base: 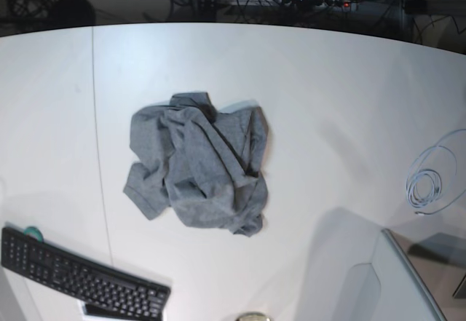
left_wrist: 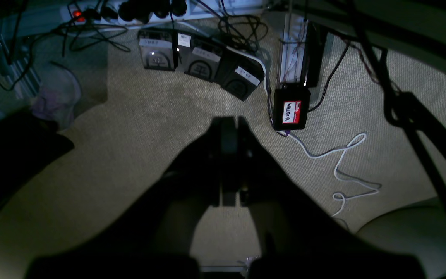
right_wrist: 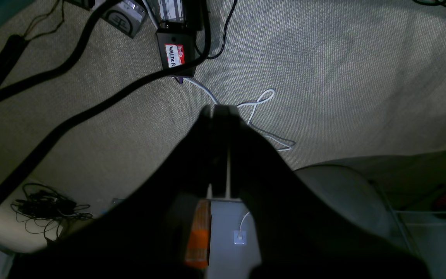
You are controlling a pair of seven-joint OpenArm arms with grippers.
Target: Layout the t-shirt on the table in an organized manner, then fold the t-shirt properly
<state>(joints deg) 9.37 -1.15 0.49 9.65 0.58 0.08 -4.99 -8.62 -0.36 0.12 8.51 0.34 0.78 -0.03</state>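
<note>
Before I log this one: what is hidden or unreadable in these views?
- T-shirt, base view: crumpled, so its own folds hide neck and sleeves.
- Keyboard, base view: cut by the bottom edge.
- Left gripper and right gripper: dark silhouettes over carpet, shut; only their tips show at the top edge of the base view.
- Pedal labels, left wrist: too blurred.

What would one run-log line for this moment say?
crumpled heather-grey cotton t-shirt: bunched, unfolded | large white table: shirt lies left of centre | left gripper: shut, empty | right gripper: shut, empty
</note>
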